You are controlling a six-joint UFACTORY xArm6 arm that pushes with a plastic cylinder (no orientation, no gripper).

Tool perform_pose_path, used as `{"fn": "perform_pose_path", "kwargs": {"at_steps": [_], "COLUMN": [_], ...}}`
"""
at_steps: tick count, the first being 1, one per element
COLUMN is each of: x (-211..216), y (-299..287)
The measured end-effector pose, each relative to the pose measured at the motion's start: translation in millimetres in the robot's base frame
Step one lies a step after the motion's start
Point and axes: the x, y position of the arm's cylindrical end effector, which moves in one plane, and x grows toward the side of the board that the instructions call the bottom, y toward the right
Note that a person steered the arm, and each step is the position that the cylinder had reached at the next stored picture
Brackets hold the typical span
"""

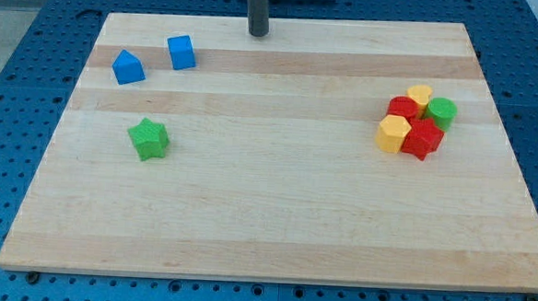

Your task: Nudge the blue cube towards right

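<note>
The blue cube (181, 52) sits near the board's top left. A second blue block (128, 67), with a peaked top, lies just to its left. My tip (258, 33) rests on the board at the top centre, to the right of the blue cube and a little above it, with a clear gap between them. It touches no block.
A green star-shaped block (148, 139) lies below the blue blocks. A tight cluster stands at the right: two yellow blocks (393, 133) (420, 96), two red blocks (423, 138) (402, 109) and a green block (442, 111). The wooden board (266, 215) lies on a blue perforated table.
</note>
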Motion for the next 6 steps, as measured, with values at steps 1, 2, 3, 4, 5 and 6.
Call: {"fn": "perform_pose_path", "kwargs": {"at_steps": [1, 2, 3, 4, 5, 6], "x": [0.0, 0.6, 14.4, 19.8, 29.0, 76.0], "y": [-6.1, -29.9, -82.1, -113.4, -124.8, -124.8]}}
